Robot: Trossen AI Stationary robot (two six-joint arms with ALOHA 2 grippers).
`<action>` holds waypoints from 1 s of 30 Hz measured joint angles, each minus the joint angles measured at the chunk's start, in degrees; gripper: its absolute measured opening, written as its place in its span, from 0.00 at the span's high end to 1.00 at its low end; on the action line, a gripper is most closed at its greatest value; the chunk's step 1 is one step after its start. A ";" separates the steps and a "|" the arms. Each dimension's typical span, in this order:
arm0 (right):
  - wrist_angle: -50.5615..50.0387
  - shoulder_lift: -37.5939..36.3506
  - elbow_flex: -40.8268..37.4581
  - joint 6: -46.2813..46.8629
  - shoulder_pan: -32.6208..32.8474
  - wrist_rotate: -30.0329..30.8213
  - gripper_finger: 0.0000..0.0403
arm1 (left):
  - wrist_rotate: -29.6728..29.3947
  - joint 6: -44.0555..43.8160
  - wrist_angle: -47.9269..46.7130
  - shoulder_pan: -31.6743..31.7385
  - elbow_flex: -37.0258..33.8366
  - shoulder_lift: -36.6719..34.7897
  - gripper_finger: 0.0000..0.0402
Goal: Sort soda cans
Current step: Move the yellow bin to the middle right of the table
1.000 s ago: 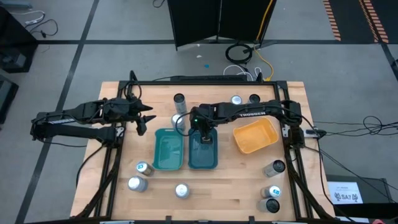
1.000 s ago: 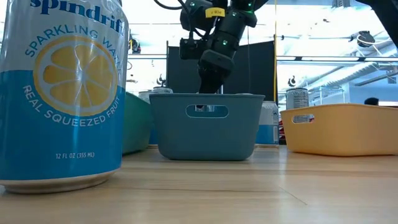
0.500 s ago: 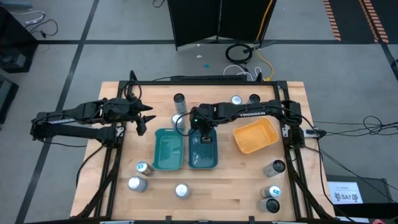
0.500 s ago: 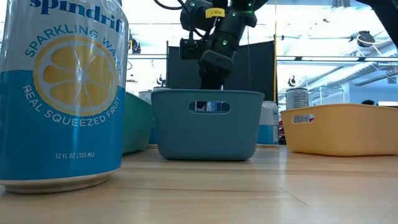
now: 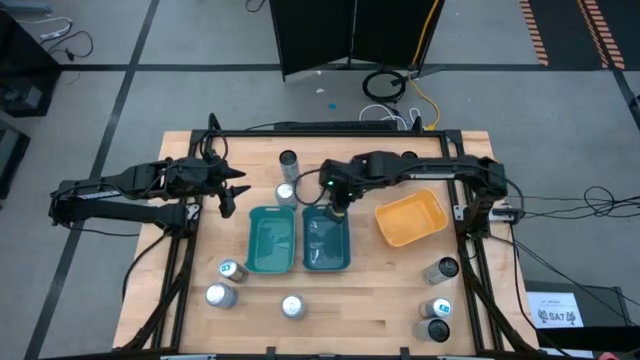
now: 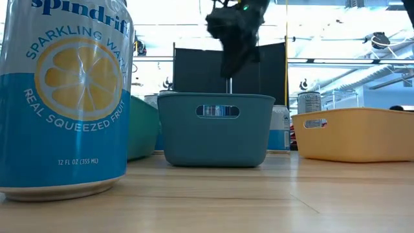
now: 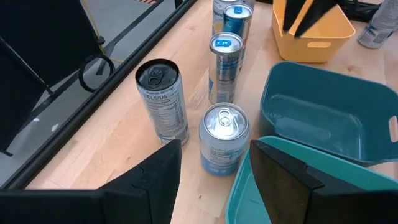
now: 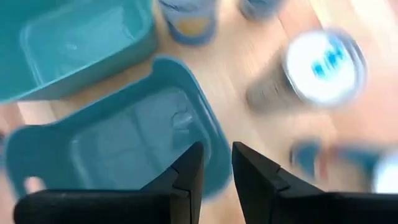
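Your left gripper [image 5: 232,190] waits at the table's left edge, fingers spread and holding nothing. Close ahead of it, two small silver cylindrical soda cans [image 7: 224,139] stand loose on the wood beside the green rectangular plastic tray [image 5: 271,239].

Across to the middle: your right gripper [image 5: 339,207] hangs over the far end of the teal rectangular plastic tray [image 5: 327,241], its fingers [image 8: 186,176] a small gap apart and empty. No can lies inside that tray, you can tell from up top.

The orange rectangular plastic tray [image 5: 410,219] on the right looks empty.

So you're early, by my reckoning: cans along the near edge [image 5: 222,295], at the far edge [image 5: 381,161] and near the right corner [image 5: 441,269] are yet to be sorted.
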 joint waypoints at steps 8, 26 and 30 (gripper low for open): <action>-24.61 -3.25 0.00 30.81 4.67 7.06 0.82 | 0.00 0.02 -0.06 0.02 0.02 0.00 0.50; -30.42 -26.18 -23.98 64.23 10.26 9.74 0.79 | 0.00 -0.09 -0.48 0.00 0.02 -0.02 0.50; -26.54 -35.32 -33.31 64.52 6.96 6.62 0.75 | 0.01 -0.09 -0.44 0.00 0.02 0.00 0.50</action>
